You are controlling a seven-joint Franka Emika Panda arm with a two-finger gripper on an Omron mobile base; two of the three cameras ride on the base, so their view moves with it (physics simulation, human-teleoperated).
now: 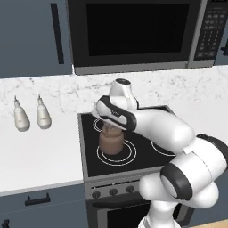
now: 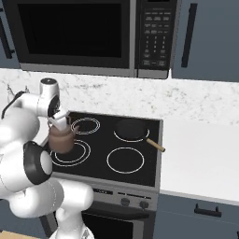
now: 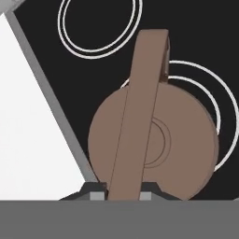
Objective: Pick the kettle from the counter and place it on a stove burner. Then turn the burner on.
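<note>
- At the middle of the left base view, my pincer (image 1: 108, 126) is closed narrow on the handle of the kettle (image 1: 111, 142). The kettle is over the stove burner (image 1: 116, 152), the biggest double ring at the front left of the black cooktop (image 1: 142, 147). I cannot tell if its bottom touches the glass or is just above it. Two white bottles (image 1: 31, 116) stand at the left on the counter (image 1: 35, 156).
- At the left of the right base view, the kettle (image 2: 61, 138) is over the rear part of the rings, and the black pan (image 2: 131, 129) is well apart at the right.
- At the centre of the hand view, the handle (image 3: 140, 121) goes between my finger tips (image 3: 97, 196), and the body covers the left part of the rings. I think the risk is this: if I let go while it hangs above the glass, it may drop, tip and rest off centre.
</note>
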